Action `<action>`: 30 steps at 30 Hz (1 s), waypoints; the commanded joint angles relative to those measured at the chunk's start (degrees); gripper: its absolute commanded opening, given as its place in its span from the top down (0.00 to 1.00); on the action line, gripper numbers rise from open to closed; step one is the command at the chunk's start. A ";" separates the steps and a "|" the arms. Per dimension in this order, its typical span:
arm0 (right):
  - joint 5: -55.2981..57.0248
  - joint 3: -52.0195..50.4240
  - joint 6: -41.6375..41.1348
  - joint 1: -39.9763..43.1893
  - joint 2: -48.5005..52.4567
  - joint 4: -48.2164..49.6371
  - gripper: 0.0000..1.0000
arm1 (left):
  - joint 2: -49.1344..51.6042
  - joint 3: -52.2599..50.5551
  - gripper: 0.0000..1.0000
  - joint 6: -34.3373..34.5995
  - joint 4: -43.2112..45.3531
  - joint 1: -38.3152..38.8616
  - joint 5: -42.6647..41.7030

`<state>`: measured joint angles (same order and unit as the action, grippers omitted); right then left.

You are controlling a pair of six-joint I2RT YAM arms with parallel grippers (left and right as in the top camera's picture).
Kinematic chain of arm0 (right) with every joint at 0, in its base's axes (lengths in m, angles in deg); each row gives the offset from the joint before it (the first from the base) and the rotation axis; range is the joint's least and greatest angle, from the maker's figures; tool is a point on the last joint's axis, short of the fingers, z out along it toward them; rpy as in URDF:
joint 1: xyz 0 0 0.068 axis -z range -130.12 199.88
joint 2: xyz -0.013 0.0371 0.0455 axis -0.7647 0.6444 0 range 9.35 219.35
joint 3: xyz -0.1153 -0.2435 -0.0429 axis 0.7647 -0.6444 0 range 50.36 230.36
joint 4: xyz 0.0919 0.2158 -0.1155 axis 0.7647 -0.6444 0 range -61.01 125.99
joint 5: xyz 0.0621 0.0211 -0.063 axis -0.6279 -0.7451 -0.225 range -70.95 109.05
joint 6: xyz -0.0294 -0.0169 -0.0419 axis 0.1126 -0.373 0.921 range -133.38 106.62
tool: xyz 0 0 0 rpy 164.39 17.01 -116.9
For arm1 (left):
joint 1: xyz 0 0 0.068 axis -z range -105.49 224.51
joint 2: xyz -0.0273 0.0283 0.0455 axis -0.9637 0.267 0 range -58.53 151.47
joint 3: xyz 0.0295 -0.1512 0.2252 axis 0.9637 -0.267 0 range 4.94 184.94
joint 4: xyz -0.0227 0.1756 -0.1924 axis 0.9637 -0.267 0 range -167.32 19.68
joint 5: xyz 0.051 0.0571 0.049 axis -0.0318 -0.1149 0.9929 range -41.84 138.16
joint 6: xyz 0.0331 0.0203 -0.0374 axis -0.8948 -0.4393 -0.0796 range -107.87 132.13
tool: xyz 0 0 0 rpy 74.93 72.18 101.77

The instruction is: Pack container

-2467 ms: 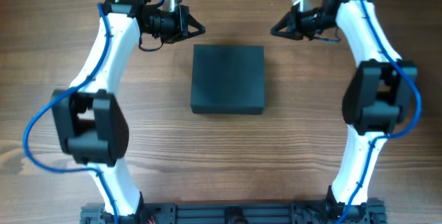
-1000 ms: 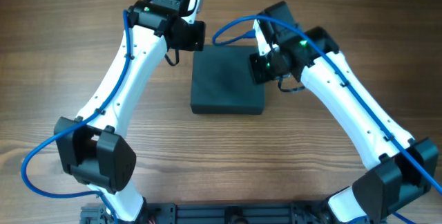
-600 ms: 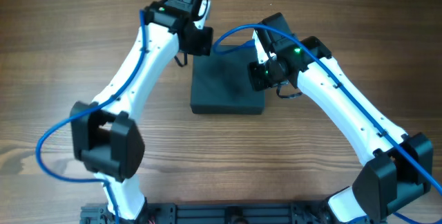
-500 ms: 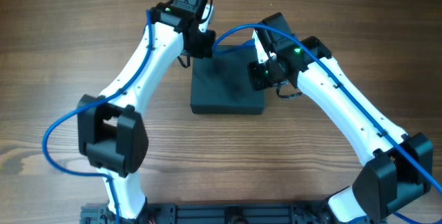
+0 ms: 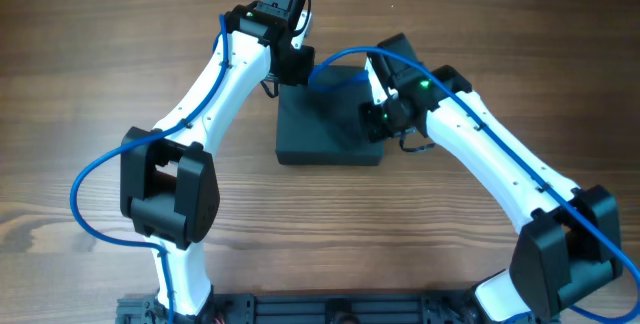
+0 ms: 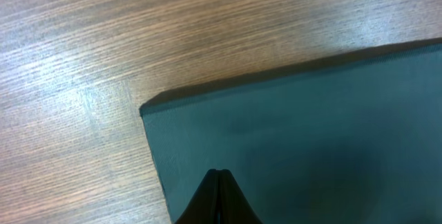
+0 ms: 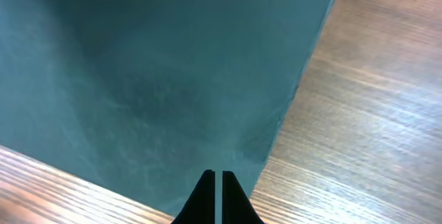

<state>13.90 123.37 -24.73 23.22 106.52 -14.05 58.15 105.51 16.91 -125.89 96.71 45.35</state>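
The container (image 5: 325,129) is dark teal, the table (image 5: 80,64) brown wood-grain.

My left arm (image 5: 215,89) and right arm (image 5: 490,159) both wear white shells between chunky black joint housings (image 5: 168,192), with a thin blue cable (image 5: 74,204) looping loose along each. A small green light (image 5: 424,85) glows near the right wrist. On my wrist feeds, the left tool (image 6: 218,177) and right tool (image 7: 215,177) are matte black wedges.

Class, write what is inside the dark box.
Its contents are hidden: the box is closed. Above its top, only the left gripper and right gripper, both shut, are visible.
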 commanded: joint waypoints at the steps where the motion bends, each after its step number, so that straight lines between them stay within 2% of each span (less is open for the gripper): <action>1: -1.33 -1.77 -0.83 -0.17 0.98 0.79 0.96 | 0.68 -0.81 0.96 0.09 1.36 0.20 0.33; 18: -1.36 -7.50 -0.76 -0.17 0.98 4.20 0.95 | 0.68 -9.79 0.96 0.15 5.38 0.20 -0.39; 27: -1.33 -7.65 -0.79 -0.17 0.98 5.40 0.95 | 0.66 -9.92 0.96 0.11 5.92 0.20 -0.37; 30: -0.81 -6.47 -0.42 -0.15 0.79 6.62 0.90 | 0.17 -9.31 0.85 -0.09 5.35 0.20 -0.35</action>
<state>13.10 118.19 -24.82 23.24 105.75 -8.78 57.24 98.04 17.01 -119.55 96.71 44.98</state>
